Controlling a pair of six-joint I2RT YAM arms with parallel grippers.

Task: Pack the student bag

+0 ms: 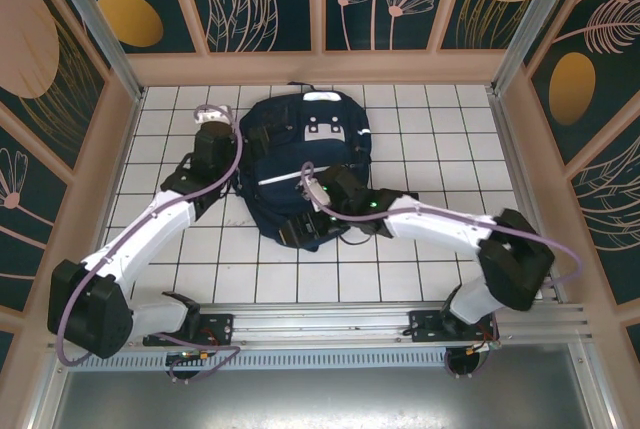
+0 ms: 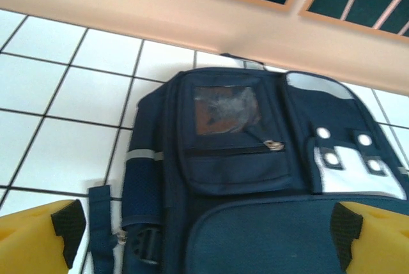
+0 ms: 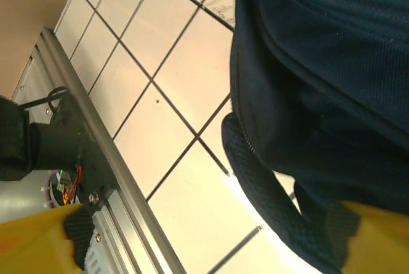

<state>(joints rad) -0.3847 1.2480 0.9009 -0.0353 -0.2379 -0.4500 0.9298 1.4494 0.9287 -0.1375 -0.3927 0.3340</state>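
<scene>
Just past the rail (image 1: 330, 324) that carries my bases, my right gripper (image 1: 318, 192) hangs low over the near half of the student bag (image 1: 300, 149). Its fingers are spread wide and grip nothing. In its own wrist view, one finger (image 3: 38, 242) sits over the metal rail and the other over navy fabric, beside a mesh-padded strap (image 3: 255, 172) curling out at the bag's near edge. I judge I'm standing off here so I can choose a hold on that edge.

The bag lies flat in the middle of the white tiled surface (image 1: 420, 139), front face up and white top label towards the far wall. That puts its pockets and zips where I can reach them from above.

Further out, my left gripper (image 1: 214, 124) hovers at the bag's far left side, equally wide and empty. It looks across the windowed front pocket (image 2: 227, 111) and its zip pull (image 2: 273, 145), probably to steady the bag or open it.
</scene>
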